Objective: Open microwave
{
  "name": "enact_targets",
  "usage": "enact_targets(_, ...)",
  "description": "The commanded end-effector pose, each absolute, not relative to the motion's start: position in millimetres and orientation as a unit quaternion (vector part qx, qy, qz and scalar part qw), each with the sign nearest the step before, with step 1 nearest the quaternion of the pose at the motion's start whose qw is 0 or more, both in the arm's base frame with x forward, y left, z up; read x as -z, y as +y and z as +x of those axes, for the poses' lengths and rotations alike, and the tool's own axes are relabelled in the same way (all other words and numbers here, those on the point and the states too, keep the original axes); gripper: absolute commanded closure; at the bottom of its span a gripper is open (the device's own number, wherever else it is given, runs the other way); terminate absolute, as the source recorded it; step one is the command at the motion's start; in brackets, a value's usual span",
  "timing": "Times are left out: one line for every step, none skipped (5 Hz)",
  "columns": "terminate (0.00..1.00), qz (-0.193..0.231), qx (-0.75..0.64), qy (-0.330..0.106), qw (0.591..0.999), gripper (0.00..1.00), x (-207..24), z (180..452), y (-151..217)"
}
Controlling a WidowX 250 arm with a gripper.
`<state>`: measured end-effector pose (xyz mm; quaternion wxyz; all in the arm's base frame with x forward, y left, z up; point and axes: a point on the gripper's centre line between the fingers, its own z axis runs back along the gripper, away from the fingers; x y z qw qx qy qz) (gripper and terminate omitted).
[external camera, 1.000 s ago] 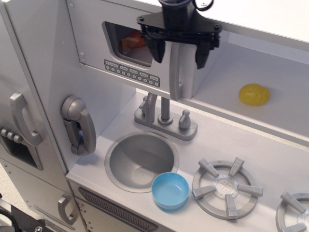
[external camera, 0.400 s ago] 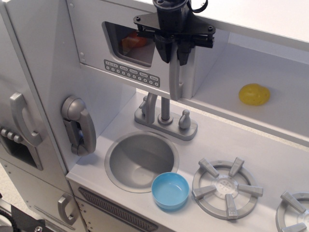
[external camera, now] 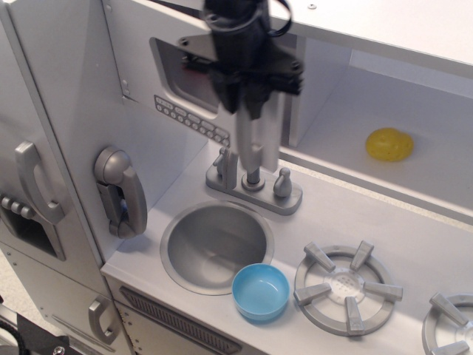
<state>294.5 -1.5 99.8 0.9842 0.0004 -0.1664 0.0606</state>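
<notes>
The microwave [external camera: 140, 70] is a grey compartment at the top of the toy kitchen. Its flat door [external camera: 188, 122] has a small window, a row of small buttons [external camera: 191, 120] and a tall silver handle [external camera: 250, 144]. The door stands swung partly outward on its left hinge, with a gap on its right side. My black gripper [external camera: 247, 100] comes down from above, blurred, and is shut on the top of the handle. The inside of the microwave is mostly hidden behind the door and gripper.
A yellow ball [external camera: 389, 144] lies on the shelf to the right. Below are a silver faucet [external camera: 253, 181], a round sink [external camera: 216, 246], a blue bowl [external camera: 260, 291], burner grates [external camera: 347, 287] and a grey telephone handset [external camera: 120, 191].
The gripper closed on the microwave handle, then moved left and toward the camera. The door has swung outward with it.
</notes>
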Motion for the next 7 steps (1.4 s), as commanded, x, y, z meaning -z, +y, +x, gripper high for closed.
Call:
enact_targets(0.0,0.028,-0.052,-0.101,0.993,0.0,-126.5,251.9,11.4)
enact_targets(0.0,0.006,-0.035,-0.049,0.998,0.0,-121.0,254.7,-25.5)
enact_targets(0.0,-0.035,-0.014,-0.024,0.999,0.0,-115.6,272.5,-68.3)
enact_targets(0.0,-0.068,-0.001,-0.021,0.997,0.0,-116.8,291.4,-99.4)
enact_targets(0.0,-0.094,-0.004,-0.029,0.995,0.0,-126.1,317.2,-107.6)
enact_targets(0.0,-0.114,-0.042,-0.05,0.991,0.0,-141.2,346.4,-87.7)
enact_targets(0.0,-0.113,-0.073,-0.045,0.99,0.0,-143.5,356.6,-60.2)
